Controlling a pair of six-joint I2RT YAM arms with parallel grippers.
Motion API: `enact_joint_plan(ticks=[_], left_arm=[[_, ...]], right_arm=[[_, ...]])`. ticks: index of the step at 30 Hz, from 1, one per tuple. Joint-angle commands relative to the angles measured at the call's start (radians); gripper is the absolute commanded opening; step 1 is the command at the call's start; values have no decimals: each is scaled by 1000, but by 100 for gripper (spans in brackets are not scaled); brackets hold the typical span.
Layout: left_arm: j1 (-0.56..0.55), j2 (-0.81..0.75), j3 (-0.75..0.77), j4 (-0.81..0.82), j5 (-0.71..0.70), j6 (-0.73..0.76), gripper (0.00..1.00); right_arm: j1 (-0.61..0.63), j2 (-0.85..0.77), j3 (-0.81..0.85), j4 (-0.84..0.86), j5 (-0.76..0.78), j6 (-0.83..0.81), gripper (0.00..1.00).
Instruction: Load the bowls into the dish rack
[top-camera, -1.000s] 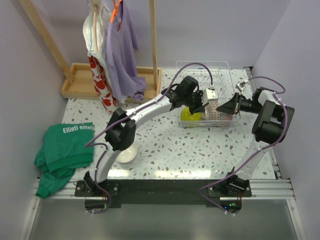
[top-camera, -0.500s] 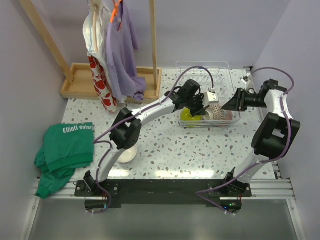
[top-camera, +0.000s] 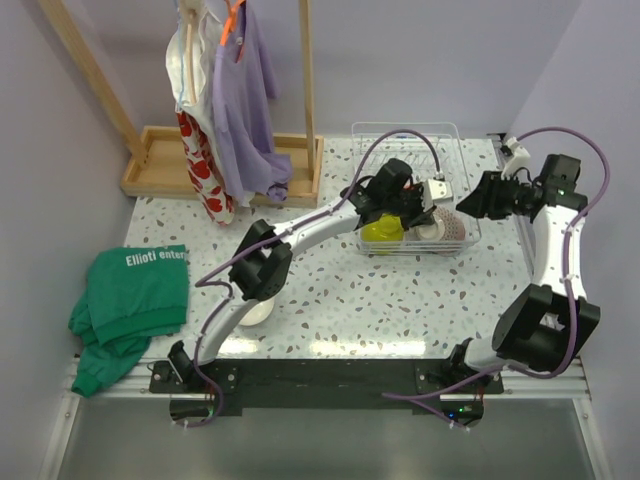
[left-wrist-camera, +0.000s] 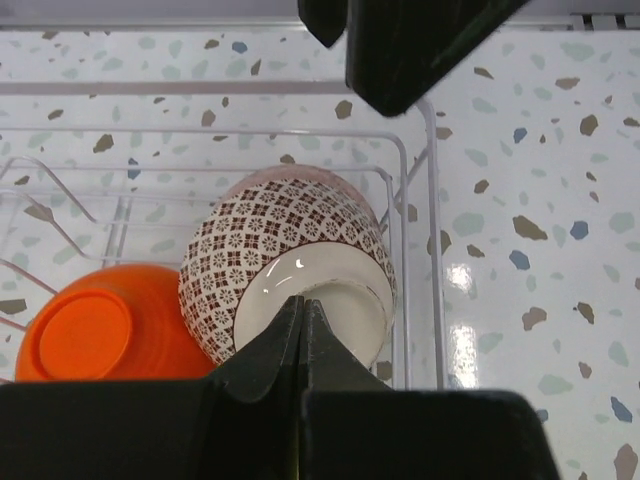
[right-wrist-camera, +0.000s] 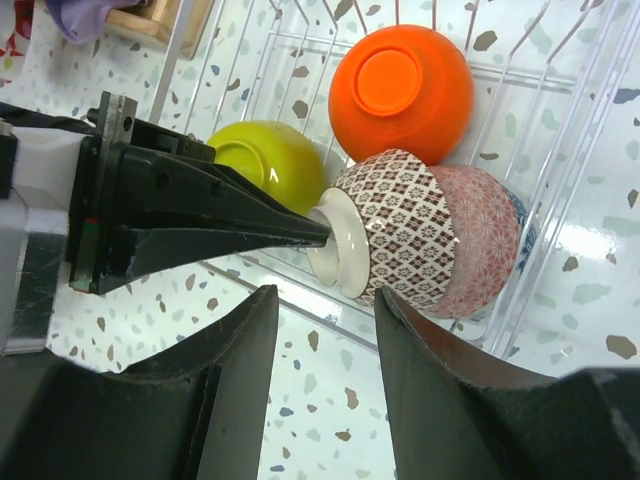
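Four bowls sit in the dish rack (left-wrist-camera: 433, 230) on the bench (top-camera: 330, 290): the lime green bowl (right-wrist-camera: 270, 160) and the orange bowl (right-wrist-camera: 400, 90) side by side, and the brown-patterned bowl (right-wrist-camera: 400, 230) tipped on its side against the pinkish bowl (right-wrist-camera: 480, 240) at the rack's right end. The left pincer (right-wrist-camera: 325, 235) is clenched, its tips touching the brown-patterned bowl's white foot. The right pincer (right-wrist-camera: 325, 295) hangs released by the rack's right edge, with nothing between its fingers.
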Motion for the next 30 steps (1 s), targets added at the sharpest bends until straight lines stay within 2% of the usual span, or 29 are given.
enact_joint_plan(ticks=[1,8,13,18,20,21,25,27,28,30], left_arm=[[-14,29,24,225,-8,-57,0],[-28,92,68,299,-31,-97,0],[-28,69,123,319,-54,-151,0],[1,-49,135,313,-102,-194,0],[28,-106,84,291,-109,-202,0],[39,-181,46,288,-117,-196,0],[76,-390,-314,261,-165,-82,0],[81,-486,-426,235,-168,-48,0],[84,-515,-536,225,-171,-22,0],[84,-589,-629,224,-184,-10,0]], right_arm=[[-4,-56,-19,-17,60,16,48],[-4,-90,28,-99,107,-20,48],[-3,-117,76,-155,94,-66,47],[-4,-143,34,-117,32,-83,28],[0,-150,-19,-74,28,-64,25],[6,-150,-30,-58,44,-63,18],[101,-113,-49,-49,121,-110,2],[157,-93,-46,-64,176,-160,0],[207,-78,-33,-70,216,-170,0],[250,-47,-24,-61,242,-168,0]])
